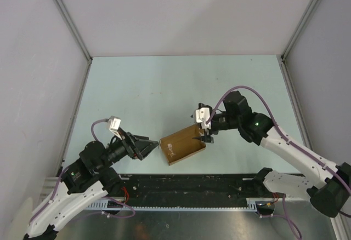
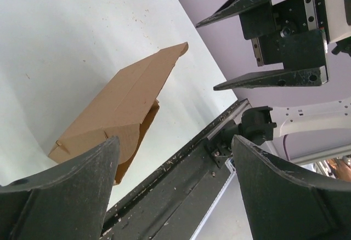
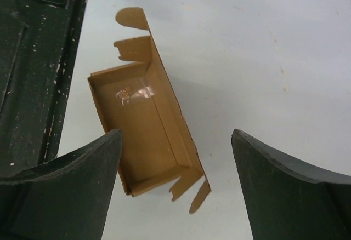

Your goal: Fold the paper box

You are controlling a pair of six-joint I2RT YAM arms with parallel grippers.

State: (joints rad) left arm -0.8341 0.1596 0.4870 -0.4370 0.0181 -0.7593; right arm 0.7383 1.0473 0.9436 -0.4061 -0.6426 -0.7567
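At about 6 o'clock on the table (image 1: 137,86), just short of the black rail (image 1: 192,182), lies the paper box (image 1: 182,147). It is already a shallow open tray with its walls up. The lid flap (image 2: 129,95) rises along the tray's far long side, roughly its 12 o'clock edge, and a rounded tab (image 3: 131,18) sticks out loose at each end. I judge the job well along: what is left is bringing that lid over the opening and tucking the tabs inside. My left gripper (image 1: 149,149) hangs at the box's 9 o'clock, just beside its short end, with fingers spread wide and nothing between them. My right gripper (image 1: 207,137) is over the 2 o'clock corner, also spread wide and holding nothing; whether a fingertip touches the cardboard there I cannot tell. To do this well I would steady the 9 o'clock end with the left fingers so the light tray cannot skid toward the rail. Then I would press on the lid's outer face with the right, near the middle of its length and close to the crease, so it hinges instead of buckling. The tabs should go in before the lid comes fully down, because thin card creases wrongly if forced.
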